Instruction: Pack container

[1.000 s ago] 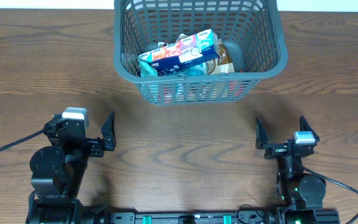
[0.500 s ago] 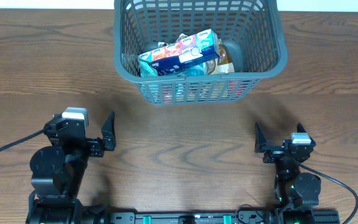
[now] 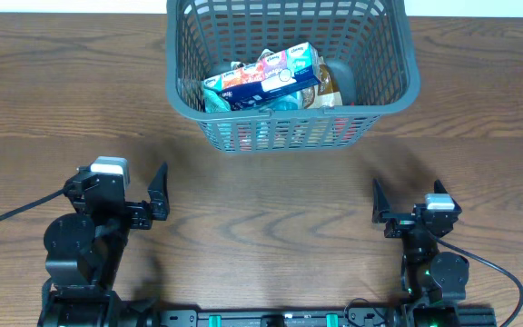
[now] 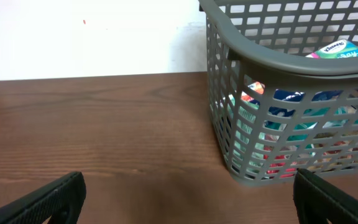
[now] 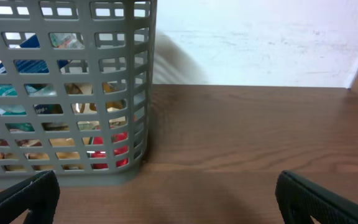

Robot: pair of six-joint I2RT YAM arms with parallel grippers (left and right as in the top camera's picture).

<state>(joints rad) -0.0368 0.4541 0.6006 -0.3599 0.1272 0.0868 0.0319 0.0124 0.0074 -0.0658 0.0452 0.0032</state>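
Observation:
The container [image 3: 405, 64] is a large grey-blue lattice basket at the table's far middle, holding several grocery packets, with a blue and white box [image 3: 271, 80] on top. It also shows in the left wrist view [image 4: 272, 59] and the right wrist view [image 5: 143, 74]. My left gripper [image 3: 158, 193] is open and empty near the front left, well short of the basket; its fingertips frame bare wood [image 4: 185, 199]. My right gripper [image 3: 409, 202] is open and empty near the front right, its fingertips over bare wood [image 5: 166, 199].
The brown wooden table [image 3: 53, 100] runs to a white wall [image 4: 92, 37] at the back. Black cables trail from the grippers at the front left [image 3: 7, 218] and front right [image 3: 498, 272].
My right arm has drawn back toward its base and settled. The left arm and the basket have not moved.

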